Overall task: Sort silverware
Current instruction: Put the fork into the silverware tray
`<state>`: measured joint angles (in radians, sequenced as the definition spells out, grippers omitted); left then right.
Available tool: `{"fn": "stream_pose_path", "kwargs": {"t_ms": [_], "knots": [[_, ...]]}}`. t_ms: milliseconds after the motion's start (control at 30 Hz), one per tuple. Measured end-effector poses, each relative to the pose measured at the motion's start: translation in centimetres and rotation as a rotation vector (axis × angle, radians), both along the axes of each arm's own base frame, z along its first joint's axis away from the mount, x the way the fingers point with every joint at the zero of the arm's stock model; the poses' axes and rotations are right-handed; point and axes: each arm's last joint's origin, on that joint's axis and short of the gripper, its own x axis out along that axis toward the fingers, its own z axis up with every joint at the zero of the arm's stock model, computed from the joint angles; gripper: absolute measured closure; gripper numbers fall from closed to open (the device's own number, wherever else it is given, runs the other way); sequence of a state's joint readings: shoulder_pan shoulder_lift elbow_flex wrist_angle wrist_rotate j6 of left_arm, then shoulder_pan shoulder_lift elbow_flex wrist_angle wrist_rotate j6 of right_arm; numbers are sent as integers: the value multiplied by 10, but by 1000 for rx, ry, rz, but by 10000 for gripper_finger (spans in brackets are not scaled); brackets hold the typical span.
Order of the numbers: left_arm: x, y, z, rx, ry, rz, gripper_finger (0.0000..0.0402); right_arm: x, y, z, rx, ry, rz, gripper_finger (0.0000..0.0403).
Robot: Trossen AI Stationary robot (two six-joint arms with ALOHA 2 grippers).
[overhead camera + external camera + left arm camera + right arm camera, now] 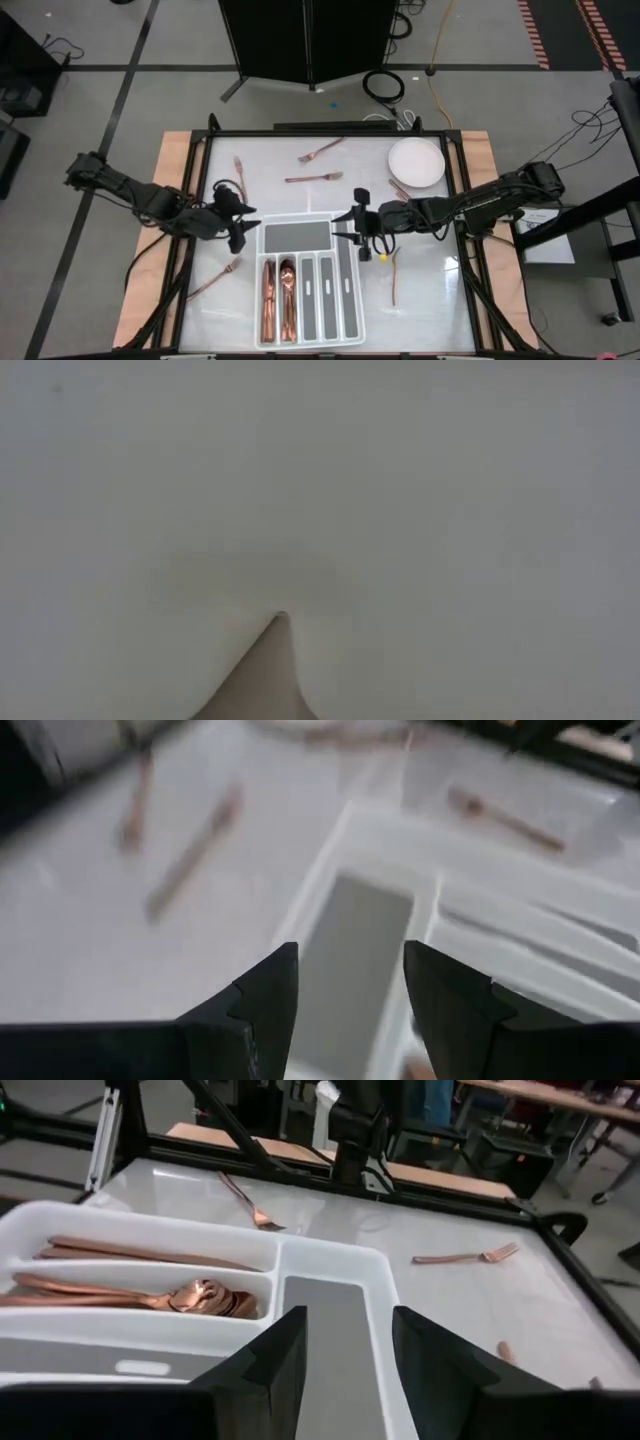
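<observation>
White divided tray (308, 283) at table centre, near the front edge: two leftmost long compartments loaded with copper silverware, knives (268, 298) in the first, spoons (287, 297) in the second; remaining long slots and the wide cross compartment showing grey liner only. Round white plate (416, 163) at the back right, bare. Loose silverware still on the table (430, 310): three forks (314, 178) behind the tray, one piece (217, 277) left of it, one piece (395, 277) right of it, more beside the plate. Left gripper (243, 226) poised over the tray's back left corner, fingers (262, 1000) spread, holding nothing. Right gripper (352, 222) at the tray's back right corner, fingers (270, 1360) apart, nothing between them. Open surface at front left and front right of the tray; black frame along all table edges. Low view blocked by a pale surface
</observation>
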<state>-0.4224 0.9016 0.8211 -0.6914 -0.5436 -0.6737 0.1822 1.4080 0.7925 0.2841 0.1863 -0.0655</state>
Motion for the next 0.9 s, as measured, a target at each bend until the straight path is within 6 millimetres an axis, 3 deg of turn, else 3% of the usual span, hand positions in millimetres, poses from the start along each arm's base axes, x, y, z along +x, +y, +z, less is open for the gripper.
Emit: {"fn": "stream_pose_path", "kwargs": {"t_ms": [167, 600, 900], "knots": [[-6, 1, -13, -237, 191, -5, 219, -1, 2, -2, 61, 20, -14, 264], [20, -29, -61, -256, 535, -30, 219, -3, 4, -6, 63, 64, -8, 264], [13, -47, -64, -340, 586, -58, 219, -3, 3, -7, 52, 73, -9, 264]]}}
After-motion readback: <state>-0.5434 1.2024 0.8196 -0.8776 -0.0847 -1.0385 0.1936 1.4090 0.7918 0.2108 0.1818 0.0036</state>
